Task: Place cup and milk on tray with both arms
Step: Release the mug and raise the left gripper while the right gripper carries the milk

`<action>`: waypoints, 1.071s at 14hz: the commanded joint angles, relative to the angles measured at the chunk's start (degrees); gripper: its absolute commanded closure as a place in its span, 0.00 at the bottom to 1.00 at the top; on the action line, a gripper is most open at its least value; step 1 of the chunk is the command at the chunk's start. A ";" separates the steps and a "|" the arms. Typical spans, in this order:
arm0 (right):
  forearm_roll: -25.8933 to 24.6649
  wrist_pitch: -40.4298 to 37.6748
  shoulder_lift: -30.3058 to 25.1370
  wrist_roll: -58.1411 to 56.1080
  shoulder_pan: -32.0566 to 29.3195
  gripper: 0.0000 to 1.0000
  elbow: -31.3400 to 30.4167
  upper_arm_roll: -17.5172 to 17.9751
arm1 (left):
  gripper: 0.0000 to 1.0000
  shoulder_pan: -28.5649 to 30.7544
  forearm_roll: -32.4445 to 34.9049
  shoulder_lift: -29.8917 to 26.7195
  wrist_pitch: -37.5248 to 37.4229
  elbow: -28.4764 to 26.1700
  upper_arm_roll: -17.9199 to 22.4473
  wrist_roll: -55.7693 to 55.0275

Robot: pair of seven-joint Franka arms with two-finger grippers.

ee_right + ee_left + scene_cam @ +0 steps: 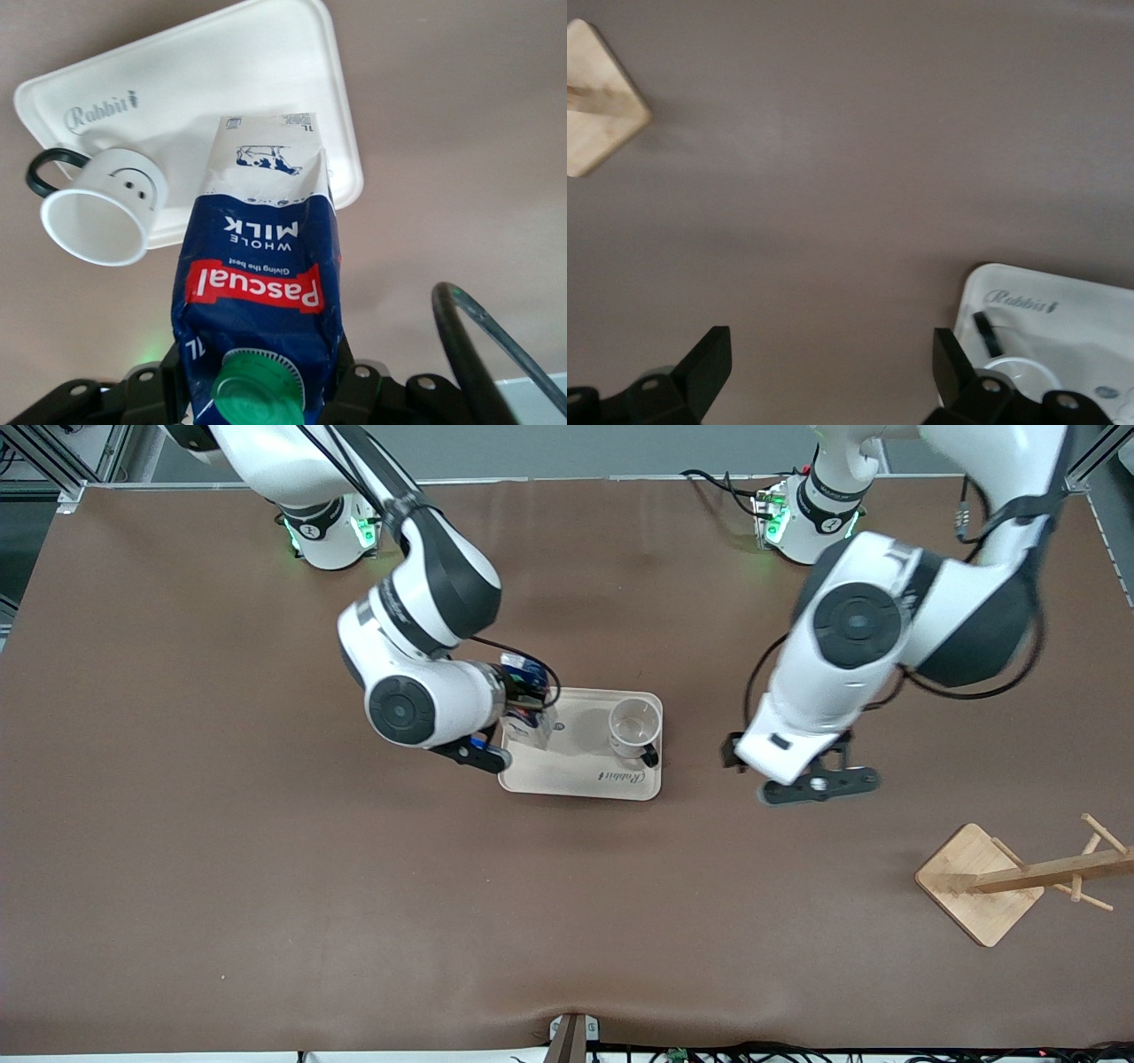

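Observation:
The cream tray (580,766) lies at the table's middle. The white cup (634,726) stands upright on the tray's end toward the left arm, its black handle turned toward the front camera. My right gripper (530,708) is shut on the milk (524,677) near its green cap and holds it upright over the tray's other end. I cannot tell whether the carton's base touches the tray. The right wrist view shows the milk (261,283), the cup (102,212) and the tray (221,80). My left gripper (819,781) is open and empty over bare table beside the tray, fingers (709,363) wide apart.
A wooden rack with a square base (979,881) stands upright near the front camera at the left arm's end; its base also shows in the left wrist view (598,106). A black cable loops by the right wrist (478,354). Brown mat covers the table.

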 commanded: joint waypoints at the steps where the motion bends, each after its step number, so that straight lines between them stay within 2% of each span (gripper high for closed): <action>1: 1.35 0.18 3.50 0.61 1.66 0.93 3.50 -0.51 | 0.00 2.67 -0.03 -4.11 -2.93 -0.93 -0.44 2.17; 6: 0.83 0.71 4.55 -3.52 2.19 0.85 1.66 -0.60 | 0.00 6.37 -1.61 -9.74 -7.85 -0.93 -0.35 3.92; 8: -1.53 0.88 4.91 -4.31 2.81 0.78 1.57 -0.69 | 0.00 6.55 -1.70 -11.85 -10.83 -0.85 -0.26 4.36; 11: -3.39 1.06 5.35 -4.67 2.89 0.51 1.22 -0.69 | 0.00 7.25 -4.06 -15.46 -13.22 -0.85 0.00 5.94; 12: -3.39 1.15 5.35 -4.67 2.89 0.32 0.78 -0.69 | 0.00 8.12 -5.03 -15.73 -13.22 -0.85 -0.09 6.73; 13: -3.39 0.89 5.18 -4.76 2.81 0.00 0.86 -0.69 | 0.00 8.83 -5.56 -15.73 -13.22 -0.85 -0.17 7.69; 15: -3.22 0.36 4.56 -4.58 2.46 0.00 1.56 -0.78 | 0.00 9.10 -5.65 -17.04 -13.22 -0.85 0.35 11.46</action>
